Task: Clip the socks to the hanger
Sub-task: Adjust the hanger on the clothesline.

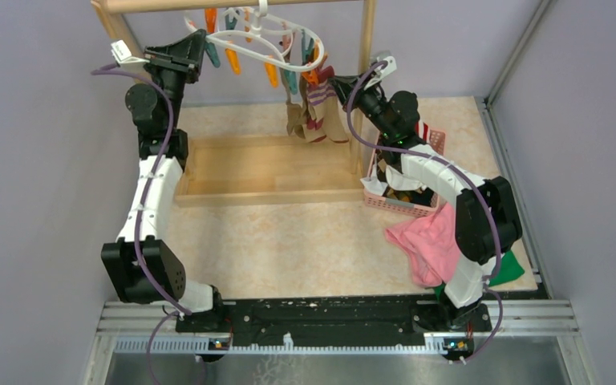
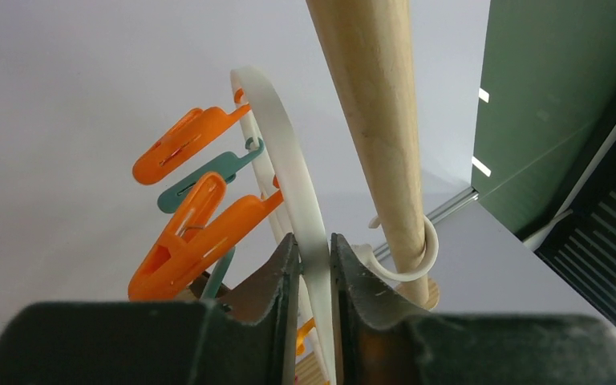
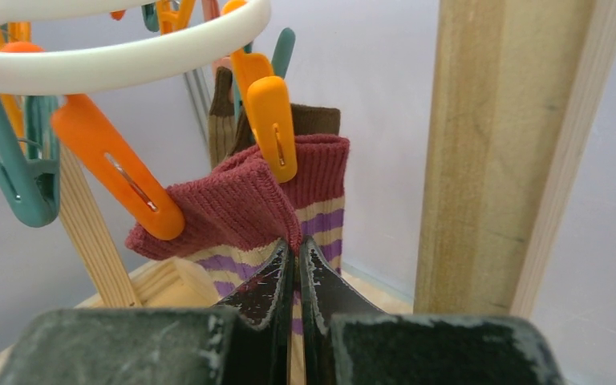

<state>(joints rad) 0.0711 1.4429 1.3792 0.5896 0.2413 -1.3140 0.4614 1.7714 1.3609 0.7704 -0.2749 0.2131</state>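
Note:
The white oval hanger [image 1: 249, 50] hangs by its hook [image 2: 417, 257] from the wooden bar [image 2: 369, 120], with orange and teal clips dangling. My left gripper [image 1: 200, 44] is shut on the left side of its ring [image 2: 289, 160], one jaw against each face [image 2: 314, 249]. Several socks [image 1: 321, 112] hang clipped at the hanger's right side. The tan sock with a maroon cuff [image 3: 249, 200] is held by an orange clip [image 3: 273, 120]. My right gripper [image 3: 297, 249] is shut on that cuff's lower edge, just below the clip [image 1: 333, 83].
A pink basket [image 1: 401, 204] with more socks sits under the right arm. A pink cloth [image 1: 429, 241] and a green cloth [image 1: 509, 269] lie beside it. The wooden rack's base tray [image 1: 265, 172] is below the hanger, and its right post [image 3: 505, 152] stands close to my right gripper.

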